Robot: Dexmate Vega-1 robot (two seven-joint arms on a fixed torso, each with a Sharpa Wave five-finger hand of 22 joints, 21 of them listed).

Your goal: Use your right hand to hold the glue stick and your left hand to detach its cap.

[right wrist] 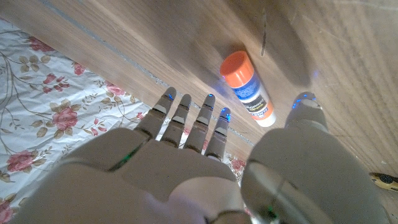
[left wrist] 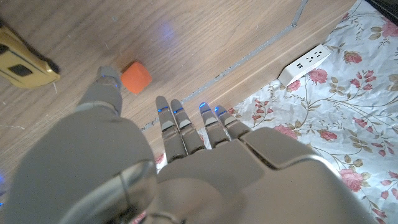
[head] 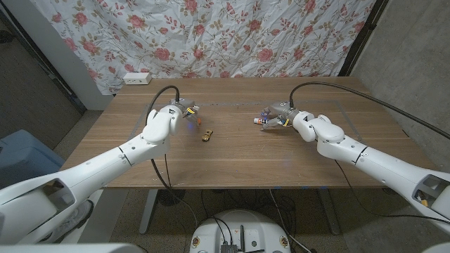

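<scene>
Right hand (head: 281, 119) of my rig sits over the table's (head: 232, 165) far right part, fingers (right wrist: 186, 121) held apart and holding nothing; just beyond its fingertips I see the glue stick (right wrist: 249, 88) lying on its side on the wood, orange cap on; left hand (head: 181, 110) sits at far left, likewise spread and holding nothing, with a small orange cube (left wrist: 135, 77) just by its thumb; between the hands lies a small yellow toy car (head: 206, 135); farther back a white power strip (head: 136, 78) rests against a floral cloth (head: 232, 35).
</scene>
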